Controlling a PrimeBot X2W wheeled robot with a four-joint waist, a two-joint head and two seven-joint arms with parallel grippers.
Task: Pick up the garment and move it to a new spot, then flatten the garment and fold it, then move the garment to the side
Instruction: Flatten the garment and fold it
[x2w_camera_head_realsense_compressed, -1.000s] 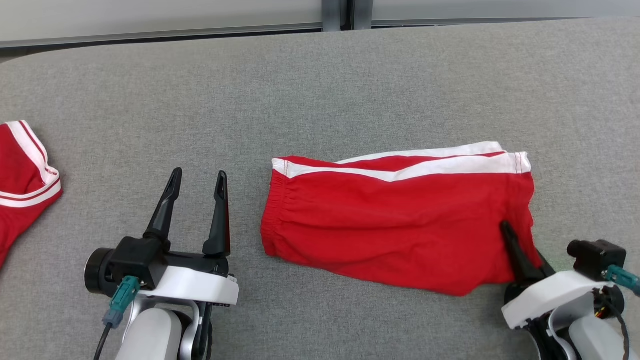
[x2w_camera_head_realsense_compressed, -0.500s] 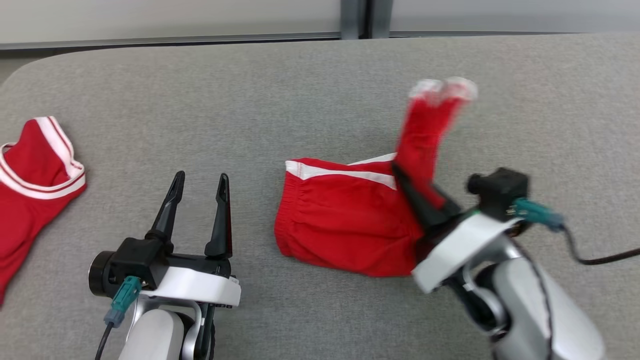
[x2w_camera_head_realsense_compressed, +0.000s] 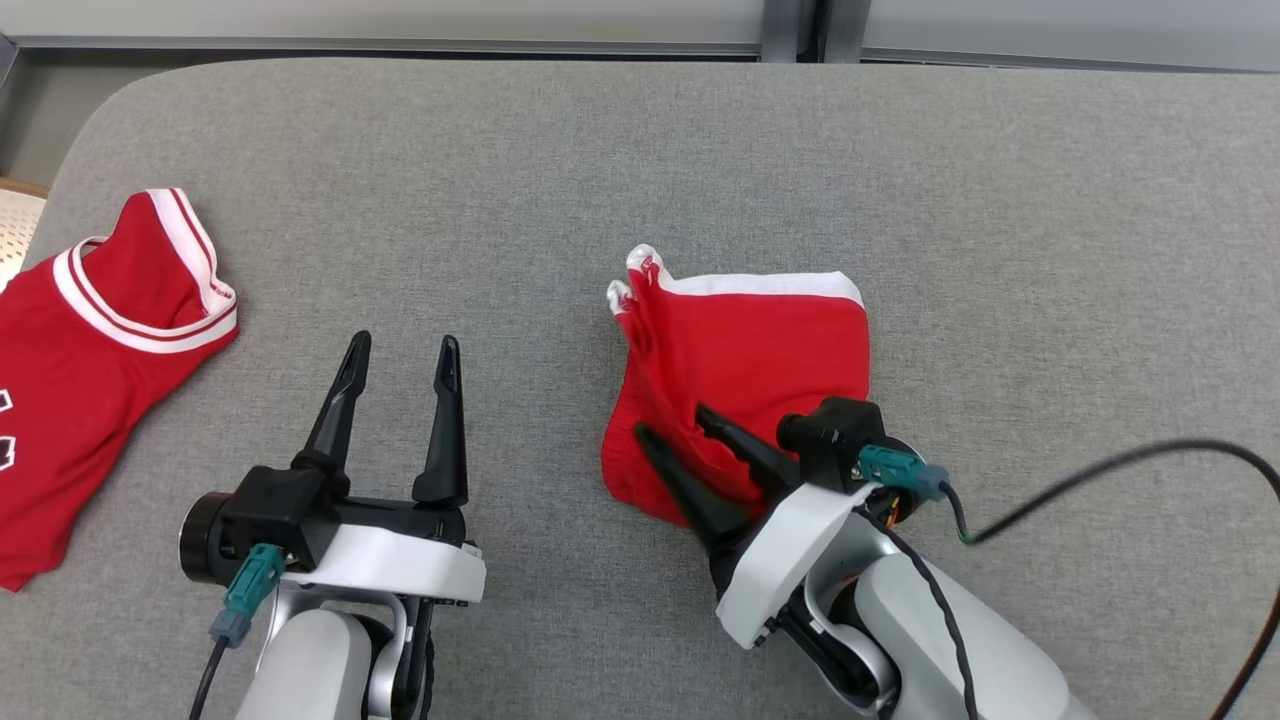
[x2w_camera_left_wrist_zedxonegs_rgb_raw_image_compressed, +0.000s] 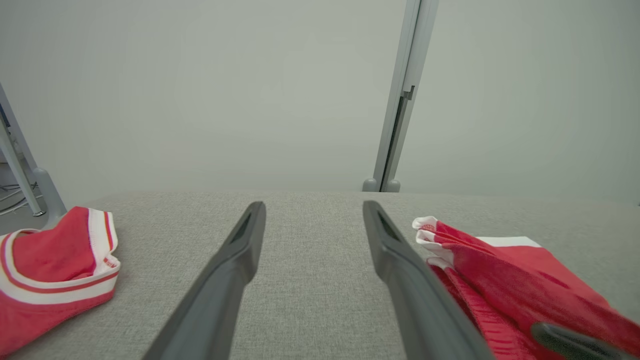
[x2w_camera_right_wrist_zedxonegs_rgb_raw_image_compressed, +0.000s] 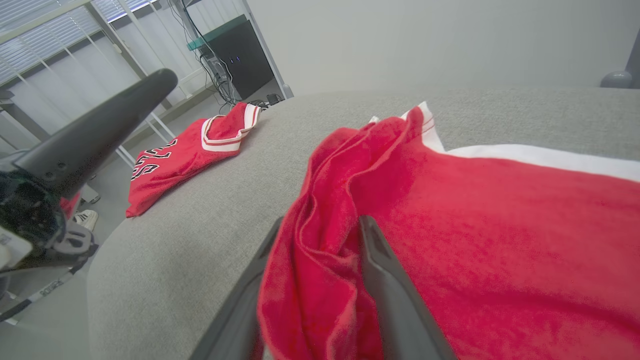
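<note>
The garment (x2w_camera_head_realsense_compressed: 770, 340) is a pair of red shorts with white trim, lying doubled over at the middle of the grey table (x2w_camera_head_realsense_compressed: 560, 180); its white-edged hems bunch at the upper left. My right gripper (x2w_camera_head_realsense_compressed: 675, 422) hovers just above the garment's near left edge. Its fingers are parted, with a loose ridge of red cloth (x2w_camera_right_wrist_zedxonegs_rgb_raw_image_compressed: 320, 260) lying between them. In the right wrist view the garment (x2w_camera_right_wrist_zedxonegs_rgb_raw_image_compressed: 500, 225) spreads to the right of that gripper (x2w_camera_right_wrist_zedxonegs_rgb_raw_image_compressed: 321, 222). My left gripper (x2w_camera_head_realsense_compressed: 400, 345) hovers open and empty left of the shorts, also seen as left gripper (x2w_camera_left_wrist_zedxonegs_rgb_raw_image_compressed: 312, 210) beside the garment (x2w_camera_left_wrist_zedxonegs_rgb_raw_image_compressed: 500, 270).
A red jersey (x2w_camera_head_realsense_compressed: 90, 350) with white-striped collar lies at the table's left edge, partly hanging off. A black cable (x2w_camera_head_realsense_compressed: 1100, 470) trails from my right wrist across the table's right side. The table's rounded far-left corner (x2w_camera_head_realsense_compressed: 90, 110) is near the jersey.
My right gripper swung the garment's right end up and over to the left, doubling it, and its fingers have parted. The head view has shifted. The left gripper stayed still.
</note>
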